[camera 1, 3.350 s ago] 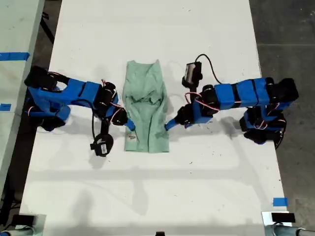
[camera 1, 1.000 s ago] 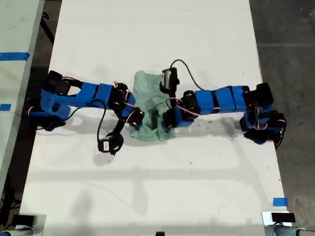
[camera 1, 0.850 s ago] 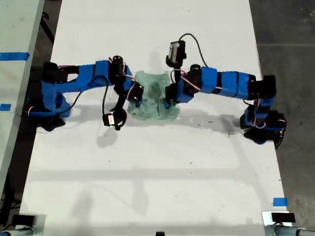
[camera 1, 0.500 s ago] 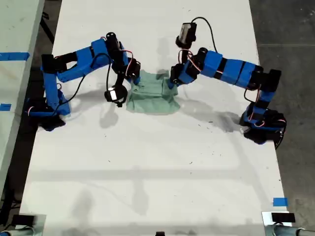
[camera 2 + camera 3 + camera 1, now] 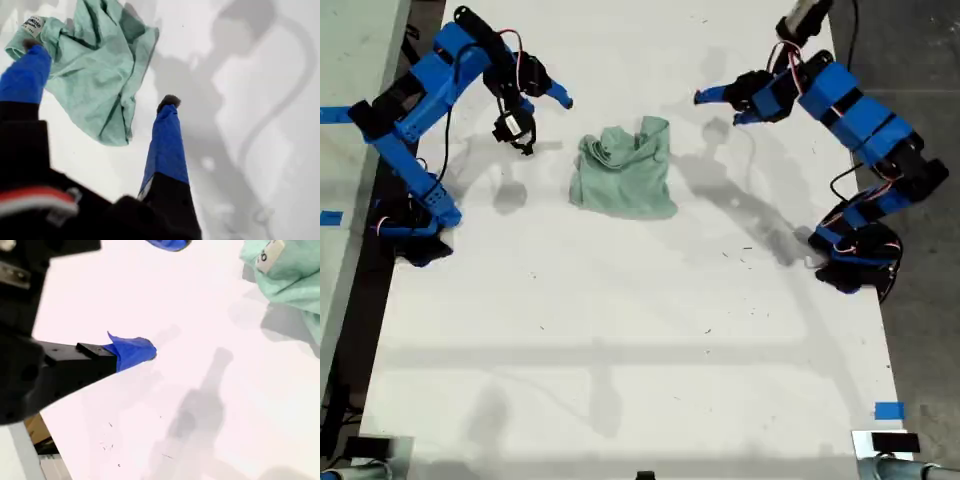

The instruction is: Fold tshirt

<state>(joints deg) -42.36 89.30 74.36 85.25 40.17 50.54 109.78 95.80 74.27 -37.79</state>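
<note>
Tshirt (image 5: pixel 625 172) lies crumpled mid-table (image 5: pixel 620 350). My first gripper (image 5: pixel 100 80) & second gripper (image 5: pixel 160 295) both raised, jaws apart, empty.

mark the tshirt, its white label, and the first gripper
tshirt (image 5: pixel 623 182), exterior view, on the middle of the bunched mint cloth.
white label (image 5: pixel 33 23), first wrist view, on the tag at the cloth's crumpled end.
my first gripper (image 5: pixel 97 75), first wrist view, midway between its two blue fingertips, jaws apart.

1. Exterior view looks straight down from high up, taking in the whole white desk (image 5: pixel 620 380) and both arms.
2. Both wrist cams ride just behind their pincers, angled down, way closer.
3. All three catch the tshirt (image 5: pixel 625 172) (image 5: pixel 100 65) (image 5: pixel 290 270).
</note>
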